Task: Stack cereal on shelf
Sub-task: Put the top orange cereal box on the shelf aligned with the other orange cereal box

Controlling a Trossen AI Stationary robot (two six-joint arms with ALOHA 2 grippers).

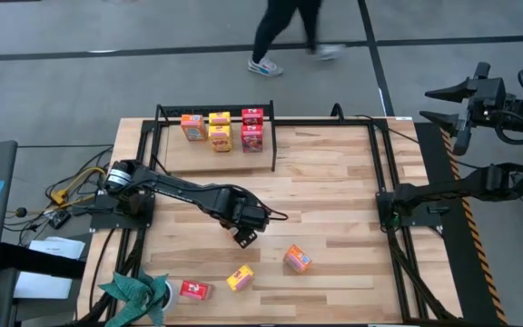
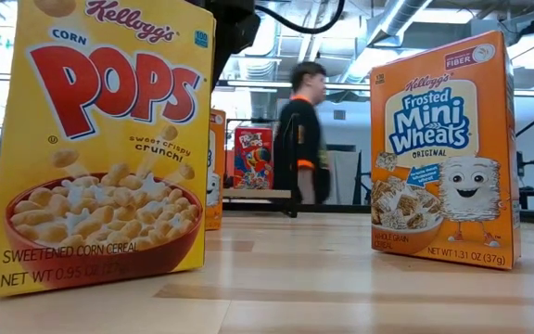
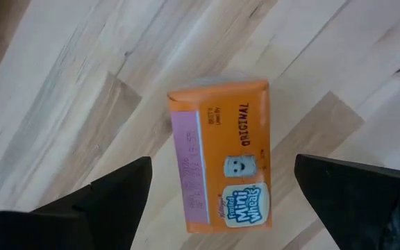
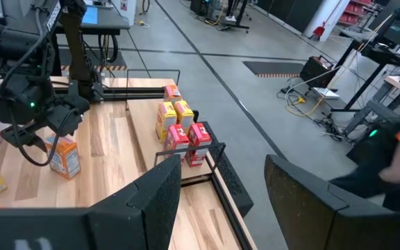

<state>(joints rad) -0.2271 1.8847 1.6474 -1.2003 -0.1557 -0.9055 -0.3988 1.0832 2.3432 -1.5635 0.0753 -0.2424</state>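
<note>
A robotics lab or industrial test hall was shown. A polished grey concrete floor [image 1: 198,82] marked with dark lines was seen beyond the tabletop [image 1: 334,182] at twelve o'clock, where a person [image 1: 284,32] was walking past. Exposed ceiling ducts [image 2: 406,19] were visible overhead, and cables [image 4: 304,104], black workbenches [image 4: 103,21] and further equipment were spread across the open hall.

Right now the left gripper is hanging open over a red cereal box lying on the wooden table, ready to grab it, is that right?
Not quite: the box is orange, not red. The left wrist view shows the open left gripper hanging over an orange Frosted Mini-Wheats cereal box on the wooden table, not yet touching it. The high view agrees: the small red box lies apart, near the table's front edge.
</note>
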